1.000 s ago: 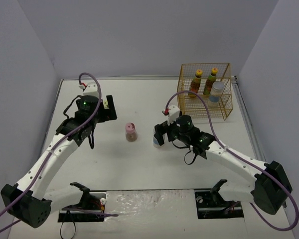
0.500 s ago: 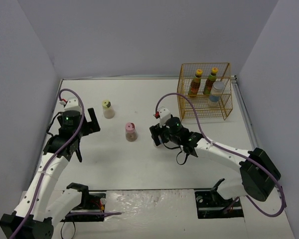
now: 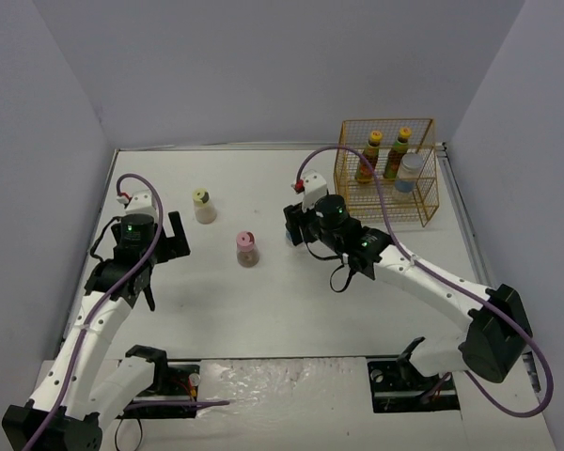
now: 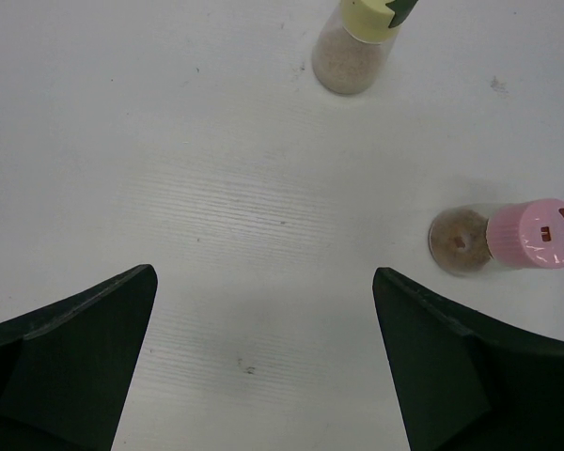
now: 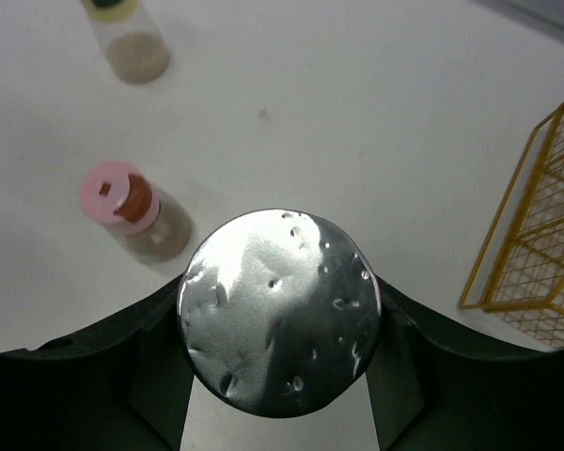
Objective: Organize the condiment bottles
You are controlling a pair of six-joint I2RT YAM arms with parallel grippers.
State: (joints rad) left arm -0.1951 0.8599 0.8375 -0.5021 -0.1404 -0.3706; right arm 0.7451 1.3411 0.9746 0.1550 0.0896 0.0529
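My right gripper [image 5: 280,315] is shut on a stout silver-lidded bottle [image 5: 279,310], whose dented lid fills the gap between the fingers; from above that bottle [image 3: 292,235] peeks out left of the wrist. A pink-capped bottle [image 3: 247,249] [image 4: 508,237] [image 5: 132,209] stands mid-table, and a yellow-green-capped bottle [image 3: 203,206] [image 4: 359,42] stands further back left. My left gripper [image 4: 263,282] hangs open over bare table, both of these bottles ahead of it. Two tall yellow-capped bottles [image 3: 368,156] and another silver-lidded one [image 3: 408,174] stand in the yellow wire basket [image 3: 423,214].
The basket [image 5: 536,254] sits at the back right, close to the right wall and just right of my right gripper. Grey walls enclose the white table [image 3: 263,301] on three sides. Both arm bases and cable slots line the near edge.
My right gripper closed on the silver-lidded bottle and carried it back toward the basket. My left arm drew back left, uncovering the yellow-green-capped bottle.
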